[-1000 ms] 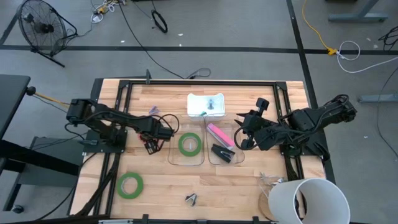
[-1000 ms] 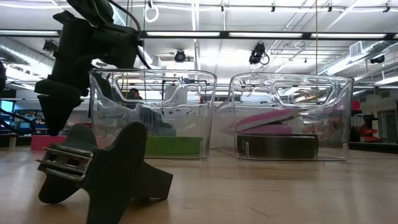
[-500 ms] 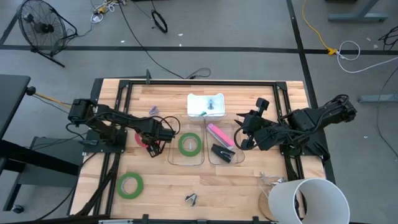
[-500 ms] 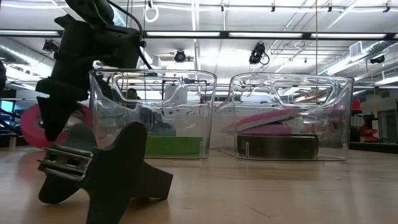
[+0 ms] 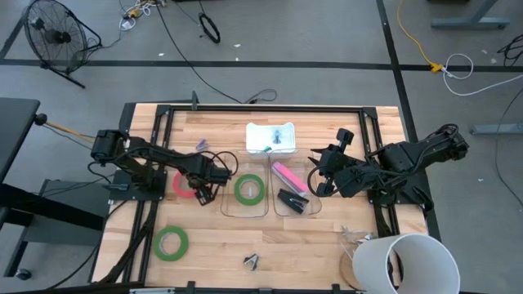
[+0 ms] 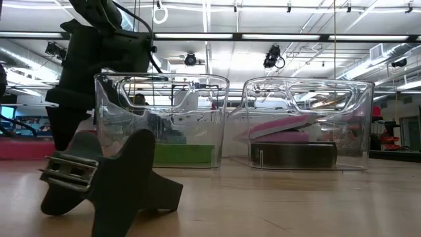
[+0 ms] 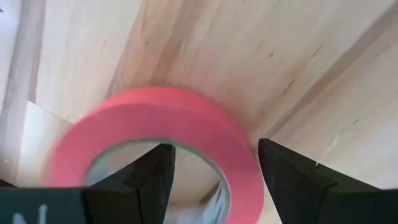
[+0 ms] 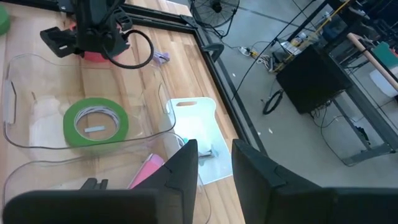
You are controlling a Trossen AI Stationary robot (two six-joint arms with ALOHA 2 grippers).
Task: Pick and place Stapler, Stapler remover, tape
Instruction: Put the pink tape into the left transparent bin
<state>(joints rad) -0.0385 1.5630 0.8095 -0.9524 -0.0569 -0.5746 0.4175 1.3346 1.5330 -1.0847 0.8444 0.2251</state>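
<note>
A pink tape roll [image 5: 183, 184] lies flat on the table left of the clear bins; it also shows in the low view [image 6: 26, 148]. My left gripper [image 5: 202, 193] is open at the roll's right rim. In the left wrist view [image 7: 214, 150] one finger stands over the roll's hole and one outside its wall. A green tape roll [image 5: 249, 189] lies in the left bin. A pink stapler [image 5: 288, 175] and a black stapler [image 5: 292, 201] lie in the right bin. My right gripper [image 5: 314, 175] is mostly shut and empty beside the right bin. My left gripper stands astride the pink roll's wall [image 7: 244, 168], pointing down from above, one finger over the hole and one outside the rim. I cannot tell whether either finger touches the roll. The roll lies flat on the table.
A second green tape roll [image 5: 171, 242] and a dark staple remover [image 5: 251, 261] lie near the front edge; the remover fills the low view's foreground [image 6: 105, 178]. A white tray [image 5: 270, 137] sits at the back and a white bucket [image 5: 404, 261] at the front right.
The pink tape roll was mostly hidden under my left gripper. It then stood tilted on edge at the gripper's left side, and has fallen flat on the table there.
</note>
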